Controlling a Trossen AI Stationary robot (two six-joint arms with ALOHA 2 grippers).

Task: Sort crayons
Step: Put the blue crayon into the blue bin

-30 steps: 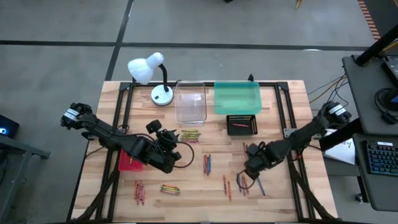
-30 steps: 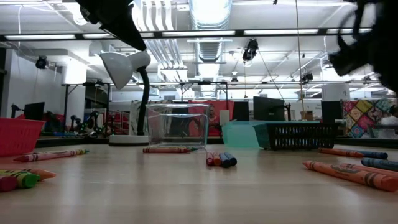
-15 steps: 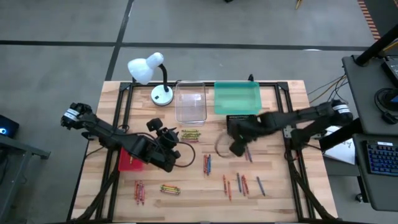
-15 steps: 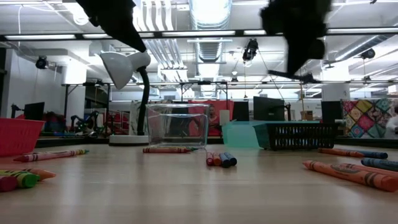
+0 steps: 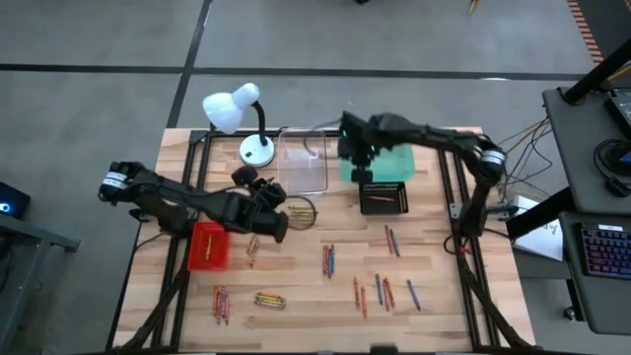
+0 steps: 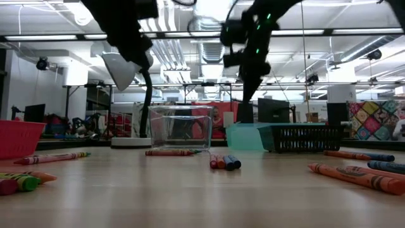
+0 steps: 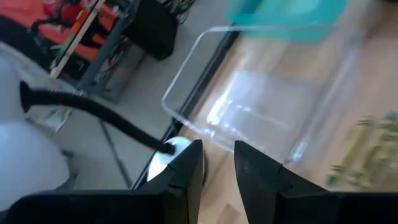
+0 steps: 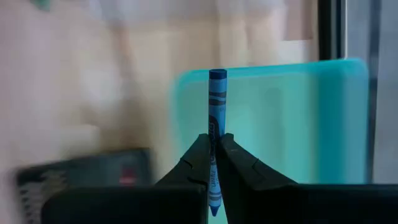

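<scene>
My right gripper [image 5: 359,170] hangs over the left end of the teal tray [image 5: 383,153], shut on a blue crayon [image 8: 217,99]. The low view shows it high above the table [image 6: 245,85]. My left gripper [image 5: 246,178] is in the air near the lamp's base [image 7: 168,149], pointing toward the far edge. Its fingers [image 7: 186,171] stand a little apart with nothing seen between them. Several more crayons lie flat on the wood: a yellow bunch [image 5: 301,210], red and blue ones [image 5: 327,259], and others toward the near edge [image 5: 380,291]. My right gripper pinches the blue crayon between its two fingers, which lie along its length on the wrapped shaft [image 8: 216,127]. The flat end [image 8: 217,74] sticks out past the fingertips and the pointed end [image 8: 213,210] reaches back between them. The fingers slant down from above. The crayon is lifted clear over the teal tray [image 8: 286,124].
A clear tray [image 5: 303,163] stands left of the teal one, and a black tray [image 5: 385,197] with a red crayon in it just nearer. A red tray [image 5: 207,247] sits at the left. A white desk lamp [image 5: 235,106] stands at the far left.
My right gripper has swung from the crayons at the near right toward the far edge and leftward, rising and rolling its wrist, and now stands over the teal tray. My left gripper has gone toward the far edge and the lamp, off the red tray.
</scene>
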